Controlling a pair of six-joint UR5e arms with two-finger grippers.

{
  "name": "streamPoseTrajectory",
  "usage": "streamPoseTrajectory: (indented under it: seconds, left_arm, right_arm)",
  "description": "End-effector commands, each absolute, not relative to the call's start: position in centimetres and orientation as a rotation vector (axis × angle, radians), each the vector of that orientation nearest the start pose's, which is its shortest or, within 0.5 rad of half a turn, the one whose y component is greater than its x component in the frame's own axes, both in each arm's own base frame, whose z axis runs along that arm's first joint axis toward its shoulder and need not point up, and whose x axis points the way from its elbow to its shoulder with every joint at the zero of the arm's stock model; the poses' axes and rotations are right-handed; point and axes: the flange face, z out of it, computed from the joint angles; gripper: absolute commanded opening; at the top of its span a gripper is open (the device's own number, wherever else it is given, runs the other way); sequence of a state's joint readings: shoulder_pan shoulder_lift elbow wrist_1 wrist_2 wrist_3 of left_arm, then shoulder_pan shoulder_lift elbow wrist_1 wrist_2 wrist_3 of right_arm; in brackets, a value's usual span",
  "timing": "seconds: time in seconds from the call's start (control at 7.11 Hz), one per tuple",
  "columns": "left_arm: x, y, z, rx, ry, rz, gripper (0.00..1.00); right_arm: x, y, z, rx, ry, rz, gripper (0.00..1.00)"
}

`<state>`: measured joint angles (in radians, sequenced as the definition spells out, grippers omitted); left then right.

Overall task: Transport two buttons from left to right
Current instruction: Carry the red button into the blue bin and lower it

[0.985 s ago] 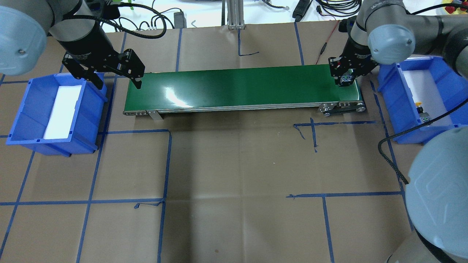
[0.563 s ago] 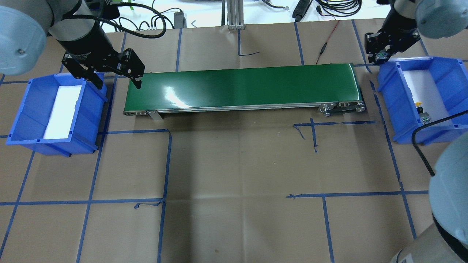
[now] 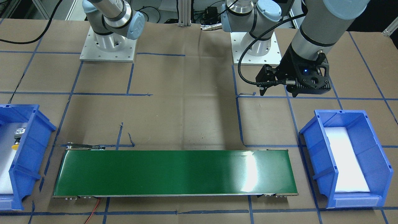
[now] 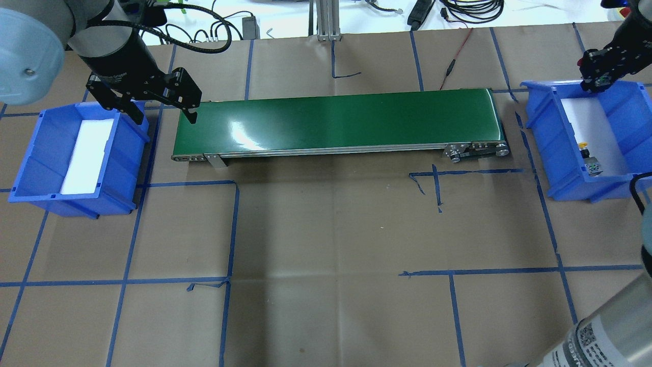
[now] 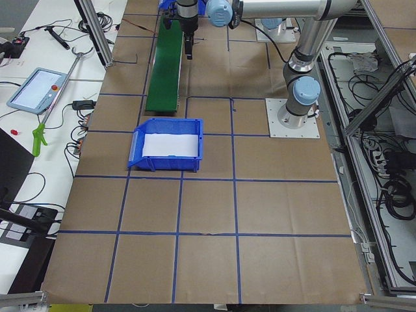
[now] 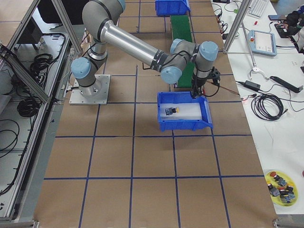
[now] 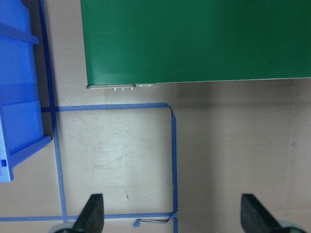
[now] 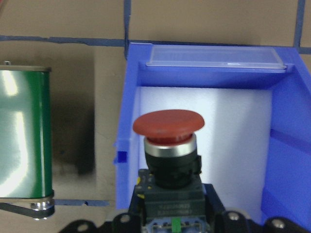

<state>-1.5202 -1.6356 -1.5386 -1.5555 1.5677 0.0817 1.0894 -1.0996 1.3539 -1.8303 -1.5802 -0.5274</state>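
Note:
My right gripper (image 4: 599,81) is shut on the red button (image 8: 168,124) and holds it over the far end of the right blue bin (image 4: 540,133). In the right wrist view the red cap sits above the bin's white floor. The yellow button (image 4: 587,149) lies in that bin near its front end; it also shows in the exterior right view (image 6: 171,111) and the front-facing view (image 3: 15,144). My left gripper (image 4: 164,116) is open and empty, over the paper in front of the conveyor's left end. Its fingers (image 7: 92,213) show spread wide above the paper.
A green conveyor belt (image 4: 336,120) runs between the two bins and carries nothing. The left bin holds only a white foam pad (image 4: 86,153). Brown paper with blue tape lines covers the table. Cables lie along the far edge (image 4: 458,10).
My right gripper has carried the red button from the conveyor's right end, rightward and away, to above the right bin's far end. The left arm has not moved.

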Motion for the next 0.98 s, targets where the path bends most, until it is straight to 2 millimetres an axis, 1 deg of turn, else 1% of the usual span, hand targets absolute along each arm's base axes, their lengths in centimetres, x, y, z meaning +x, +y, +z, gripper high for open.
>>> streamPoseTrajectory:
  seconds: [0.0,0.14,0.28,0.42,0.56,0.84]
  left_arm:
    - [-10.7,-52.4,47.2,0.048,3.145,0.029,1.0]
    - [-10.7,-52.4,47.2,0.048,3.145,0.029,1.0]
    - [-10.7,-52.4,47.2,0.048,3.145,0.029,1.0]
    - [-10.7,-52.4,47.2,0.048,3.145,0.029,1.0]
    - [-10.7,-52.4,47.2,0.048,3.145,0.029,1.0]
    - [-10.7,-52.4,47.2,0.048,3.145,0.029,1.0]
  right_arm:
    - [-22.6,-65.8,30.5,-0.061,3.131,0.066,0.04]
    - [-23.0,-66.1,29.3,-0.061,3.153,0.077,0.04]
    - [-22.9,-65.5,27.8,-0.065,3.175,0.105,0.04]
    - [-22.2,-65.0,26.5,-0.073,3.176,0.106,0.04]
    - [-22.0,-64.7,25.5,-0.073,3.174,0.107,0.04]
    - [-22.0,-64.8,25.1,-0.09,3.171,0.116,0.05]
